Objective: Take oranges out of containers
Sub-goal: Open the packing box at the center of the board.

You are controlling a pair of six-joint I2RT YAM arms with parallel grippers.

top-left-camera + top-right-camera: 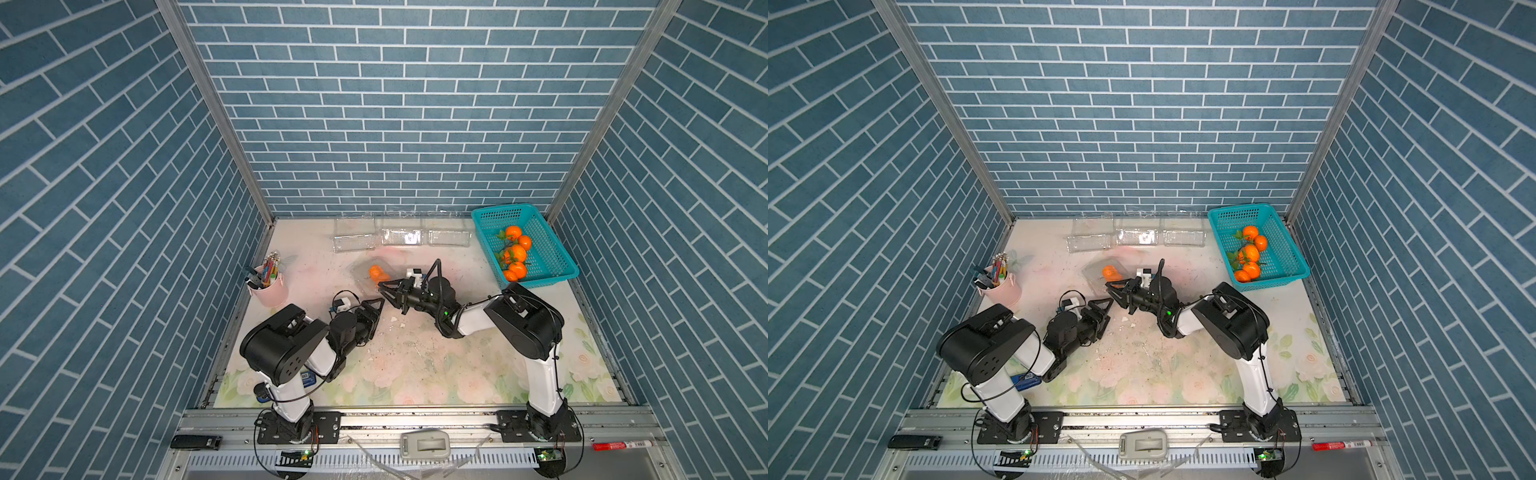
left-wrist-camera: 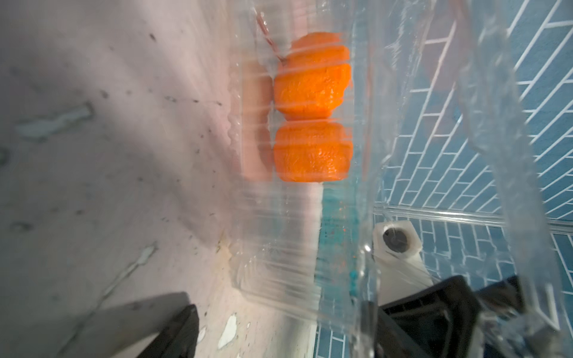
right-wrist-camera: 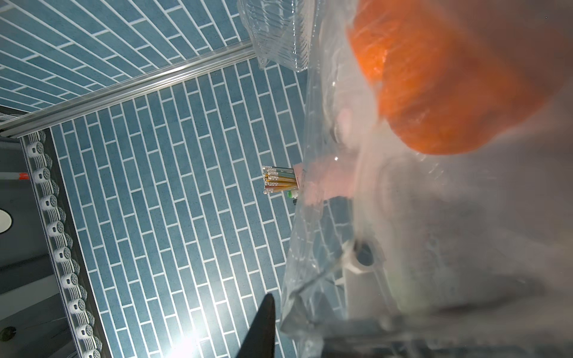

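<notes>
In the right wrist view the pair of oranges (image 3: 434, 77) is blurred behind clear plastic and cut off by the picture's edge. One finger of the right tool (image 1: 381, 287) smears behind that plastic, so its hold on the container (image 1: 359, 276) cannot be told.

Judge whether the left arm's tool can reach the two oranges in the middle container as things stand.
Probably not yet: the left tool is close by the container, but clear plastic lies between it and the oranges.
</notes>
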